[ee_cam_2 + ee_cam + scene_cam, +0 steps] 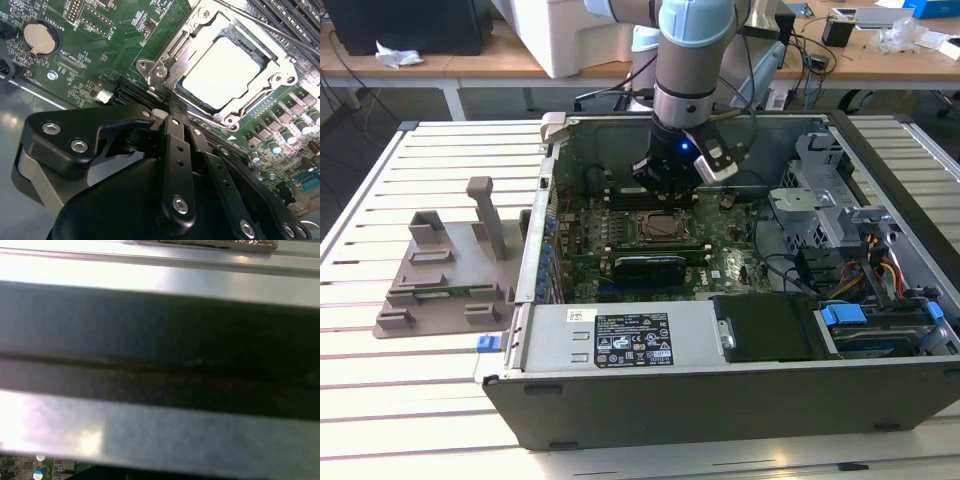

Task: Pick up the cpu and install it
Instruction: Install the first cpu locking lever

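The cpu (220, 67) shows its silver-white top, lying flat in the motherboard socket (665, 228) with the metal socket frame (165, 62) around it. In the second wrist view my gripper (172, 107) is shut, its black fingers (177, 150) pressed together with nothing between them. The tips sit just off the socket frame's edge, beside the cpu and not on it. From the exterior view the gripper (672, 188) hangs inside the open computer case (720, 400), just behind the socket.
A grey moulded tray (450, 270) with upright posts sits on the slatted table at the exterior view's left. The power supply (630, 340) lines the case front; a drive cage and cables (860, 240) fill its right side. A coin battery (39, 38) lies on the green board.
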{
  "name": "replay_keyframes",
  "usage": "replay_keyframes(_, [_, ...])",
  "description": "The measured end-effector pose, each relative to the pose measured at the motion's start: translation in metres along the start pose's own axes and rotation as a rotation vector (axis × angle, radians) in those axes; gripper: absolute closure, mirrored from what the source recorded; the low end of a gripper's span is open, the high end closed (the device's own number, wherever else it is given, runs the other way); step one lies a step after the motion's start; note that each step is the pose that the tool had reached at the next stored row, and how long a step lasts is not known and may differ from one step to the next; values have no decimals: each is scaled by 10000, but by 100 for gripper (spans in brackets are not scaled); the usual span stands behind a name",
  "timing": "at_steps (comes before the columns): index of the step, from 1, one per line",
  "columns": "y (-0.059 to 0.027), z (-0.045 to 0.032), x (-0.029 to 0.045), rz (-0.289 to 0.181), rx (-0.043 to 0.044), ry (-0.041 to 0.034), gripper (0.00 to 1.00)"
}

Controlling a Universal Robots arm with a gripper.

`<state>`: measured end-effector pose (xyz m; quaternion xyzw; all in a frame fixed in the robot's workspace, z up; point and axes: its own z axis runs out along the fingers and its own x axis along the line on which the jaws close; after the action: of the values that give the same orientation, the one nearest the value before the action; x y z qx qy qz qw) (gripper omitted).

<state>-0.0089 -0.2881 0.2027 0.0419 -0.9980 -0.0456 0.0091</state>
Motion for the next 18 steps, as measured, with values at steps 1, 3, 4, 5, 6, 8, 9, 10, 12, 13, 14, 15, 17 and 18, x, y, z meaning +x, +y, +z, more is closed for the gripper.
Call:
replay_keyframes(1, [-1,0,1,2,0,0,89])
replay_keyframes(3, [-2,-12,1,1,8,-7,89])
replay_keyframes(4, [-1,-21,1,-2,5,-18,89])
replay_keyframes(5, [1,-29,0,-5,1,-29,89])
replay_keyframes(6, [-1,-29,1,-4,-1,-31,89])
replay_keyframes(8, [-12,-29,2,-3,2,-29,89])
replay_keyframes(9, [-23,-27,3,-2,2,-29,89])
replay_keyframes(10, [-31,-25,3,-2,2,-28,89])
replay_keyframes(12, [-47,-19,5,-2,5,-28,89])
replay_keyframes(13, [-49,-16,5,-1,7,-26,89])
replay_keyframes(14, [-51,-9,5,-1,12,-20,89])
replay_keyframes(15, [-52,-2,3,-1,21,-14,89])
replay_keyframes(17, [-53,6,-5,1,25,-12,89])
replay_keyframes(18, [-53,7,-15,-1,17,-16,89])
